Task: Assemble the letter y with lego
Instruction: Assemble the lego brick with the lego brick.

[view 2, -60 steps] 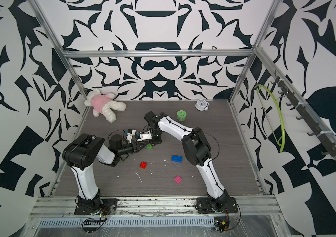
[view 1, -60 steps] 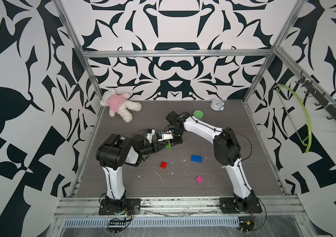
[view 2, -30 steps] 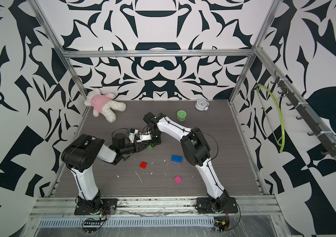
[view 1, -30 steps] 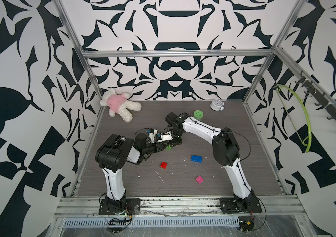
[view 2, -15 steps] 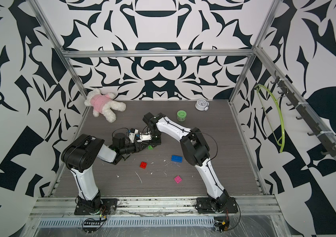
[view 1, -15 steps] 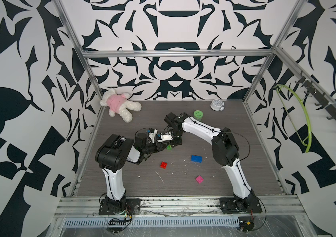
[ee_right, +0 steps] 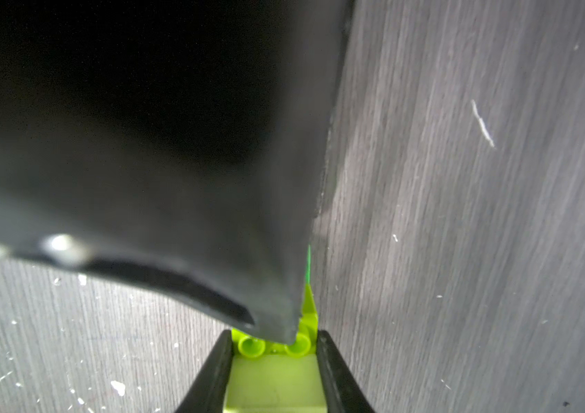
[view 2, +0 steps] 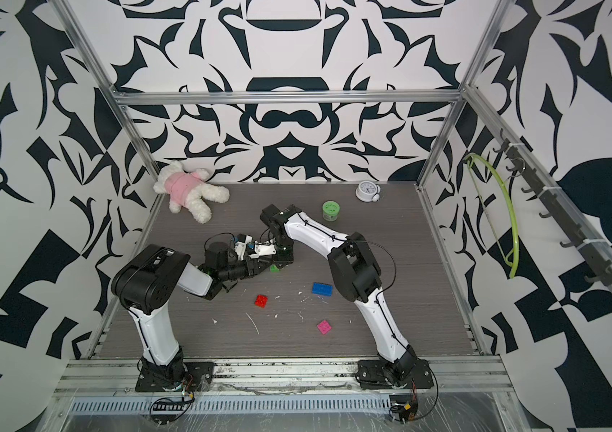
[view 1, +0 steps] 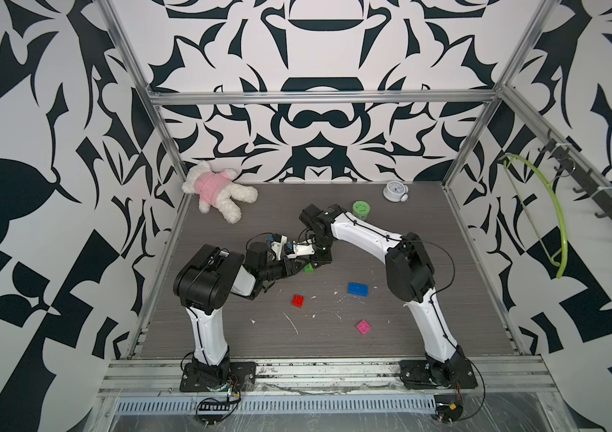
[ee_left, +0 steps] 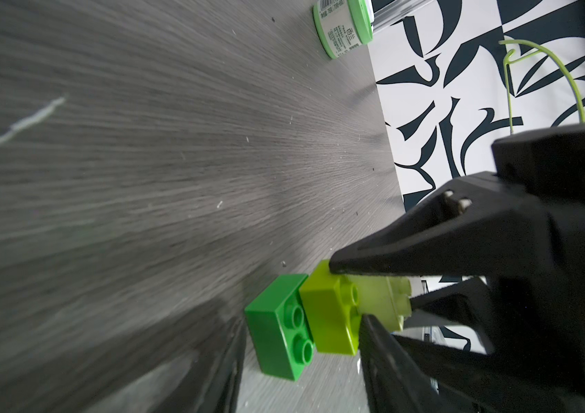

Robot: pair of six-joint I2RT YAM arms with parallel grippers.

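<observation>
While the green brick point(ee_left: 276, 332), a lime brick point(ee_left: 330, 318) and the second lime brick point(ee_right: 276, 379) are lining up staggered where the tools are meeting, studs showing, trouble is brewing: a push could be skewing the join or popping a piece loose. Left arm point(view 1: 209, 284) is lying low at the left, the left tool point(view 1: 301, 267) flanking the green end; whether it is gripping, I cannot tell. Right tool point(ee_right: 273, 337) is clamping the second lime brick, right arm point(view 1: 368, 235) arching over from the right. Red brick point(view 1: 298, 300), blue brick point(view 1: 358, 289) and pink brick point(view 1: 363, 326) are sitting loose on the surface point(view 1: 446, 299), lower right.
</observation>
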